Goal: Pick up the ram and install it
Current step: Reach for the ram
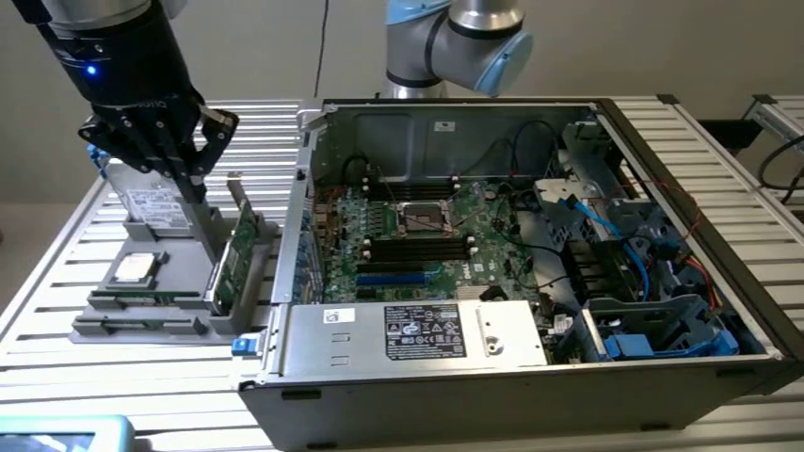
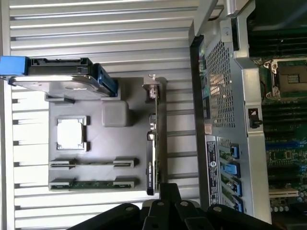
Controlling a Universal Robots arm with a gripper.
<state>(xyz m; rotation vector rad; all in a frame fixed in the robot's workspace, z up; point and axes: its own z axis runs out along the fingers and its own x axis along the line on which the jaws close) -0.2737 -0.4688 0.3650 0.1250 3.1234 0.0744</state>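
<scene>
The ram is a thin green stick lying in the outer slot of the grey parts holder, beside a slot holding another stick. My gripper hangs above the holder at the exterior view's left, over the hard drive end, fingers drawn together and holding nothing. Its black fingers show near the end of the standing expansion card, apart from the ram. The open computer case lies to the right with its motherboard and black memory slots exposed.
The holder also carries a hard drive, a square silver processor and a green expansion card standing on edge between holder and case. The case's perforated side wall rises next to the card. The slatted table runs all around.
</scene>
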